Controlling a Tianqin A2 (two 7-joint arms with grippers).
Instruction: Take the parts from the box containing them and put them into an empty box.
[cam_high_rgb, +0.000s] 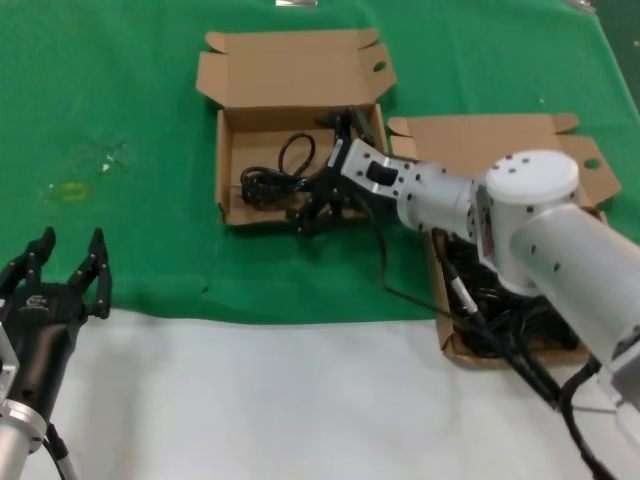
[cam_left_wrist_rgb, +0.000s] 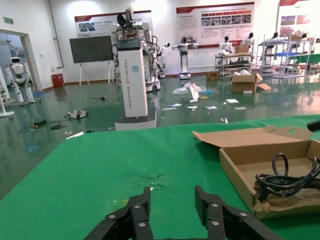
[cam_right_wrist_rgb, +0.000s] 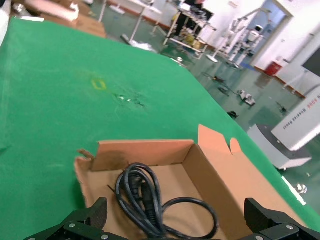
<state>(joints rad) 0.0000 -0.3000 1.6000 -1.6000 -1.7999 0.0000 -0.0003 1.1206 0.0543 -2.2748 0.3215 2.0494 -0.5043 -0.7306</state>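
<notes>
Two brown cardboard boxes lie open on the green cloth. The nearer right box (cam_high_rgb: 448, 345) holds a heap of black cords (cam_high_rgb: 500, 305) and is largely hidden by my right arm. The farther box (cam_high_rgb: 228, 160) holds one coiled black cord (cam_high_rgb: 272, 176), also seen in the right wrist view (cam_right_wrist_rgb: 145, 200) and the left wrist view (cam_left_wrist_rgb: 285, 181). My right gripper (cam_high_rgb: 322, 178) hangs open over this box, fingers spread wide above the cord (cam_right_wrist_rgb: 177, 220), gripping nothing. My left gripper (cam_high_rgb: 70, 265) rests open at the near left, its jaws (cam_left_wrist_rgb: 172, 200) empty.
A thin black cable (cam_high_rgb: 384, 270) trails over the cloth from my right gripper toward the right box. White table surface (cam_high_rgb: 250, 400) lies in front of the green cloth (cam_high_rgb: 120, 120). Both lids stand folded back on the far side.
</notes>
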